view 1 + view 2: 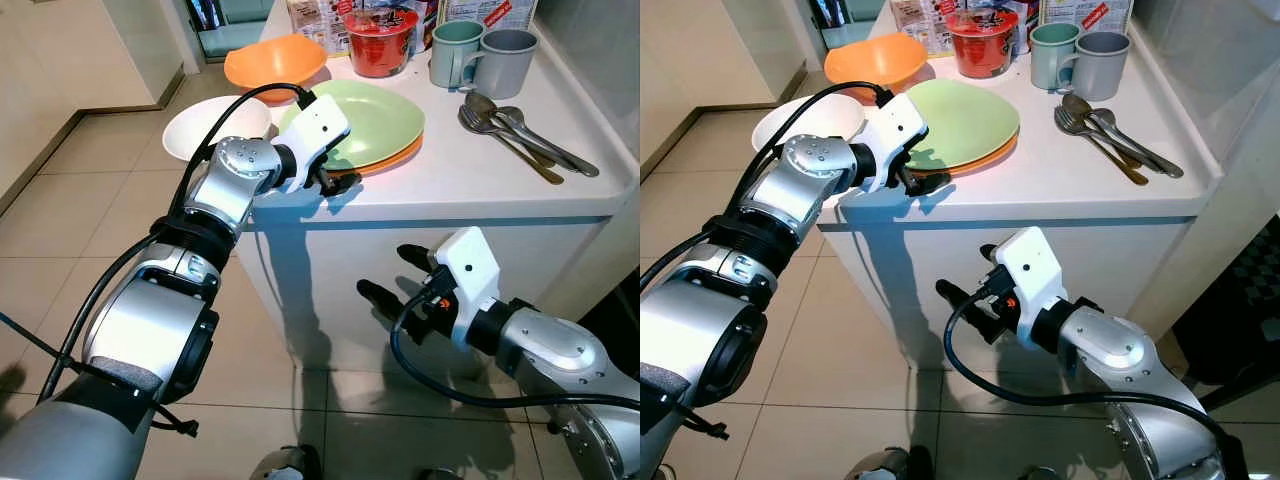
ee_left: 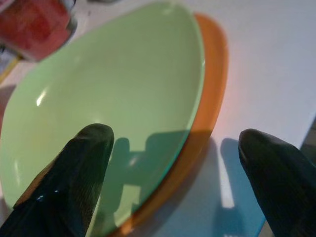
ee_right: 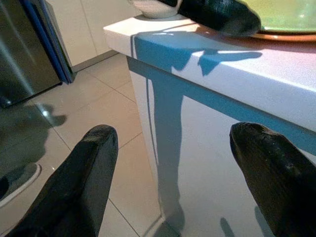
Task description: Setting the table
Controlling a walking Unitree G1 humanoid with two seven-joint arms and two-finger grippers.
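Left gripper [image 1: 340, 183] up at the near rim of the green plate [image 1: 375, 118], fingers spread wide, holding nothing. Green plate stacked on an orange plate [image 1: 400, 157] on the white counter [image 1: 480, 175]. Right gripper [image 1: 400, 275] low beside the counter front, fingers spread, empty.

Orange plate [image 1: 400, 157] mostly hidden under green plate [image 1: 375, 118], only a rim crescent shows. White bowl [image 1: 205, 125] partly covered by left arm. Left claw [image 1: 338, 182] near fingertip lost in shadow at the plate rims. Cartons behind red cup [image 1: 380, 40] cut by top edge, print unreadable. Spoons and forks [image 1: 520, 135] overlap, count unclear. Shoe [image 3: 15, 180] cut by frame edge.
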